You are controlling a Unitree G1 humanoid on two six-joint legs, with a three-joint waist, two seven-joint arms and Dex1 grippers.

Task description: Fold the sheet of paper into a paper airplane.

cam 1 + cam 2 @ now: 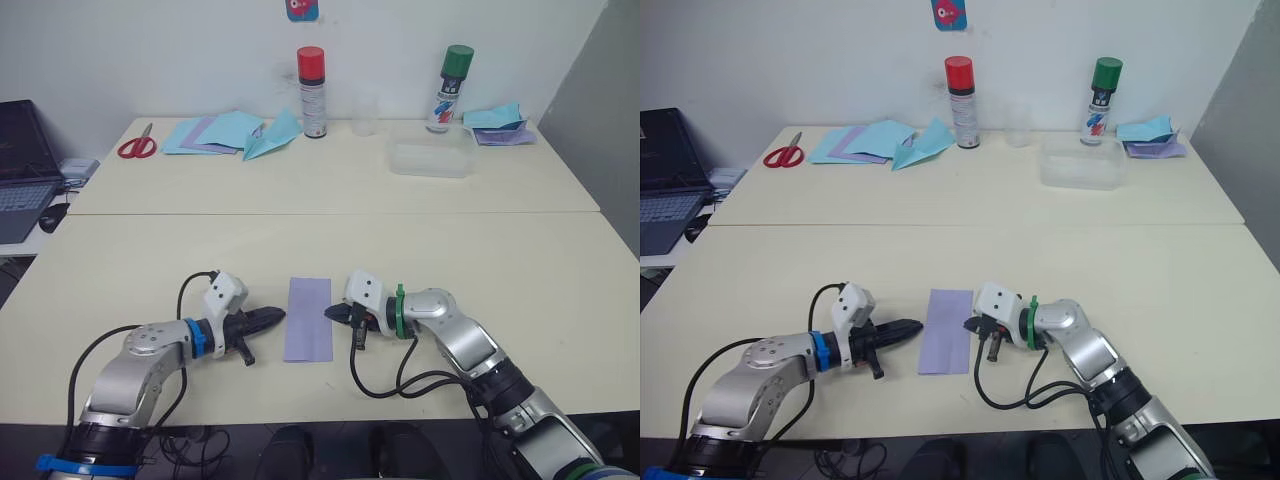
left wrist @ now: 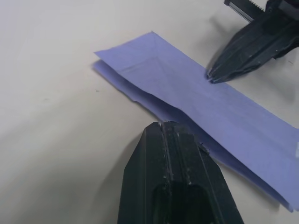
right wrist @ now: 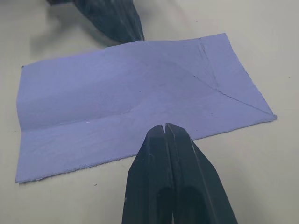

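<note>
The sheet of paper [image 1: 308, 318] lies folded in half, low in the frame's centre. Left gripper [image 1: 274, 317] and right gripper [image 1: 334, 312] flank it, fingers closed, empty — next, press the crease evenly.

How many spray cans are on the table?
2. The red-capped can stands at the back of the table, beside the blue paper sheets. The green-capped can stands farther right, behind the clear plastic box. None looks hidden.
</note>
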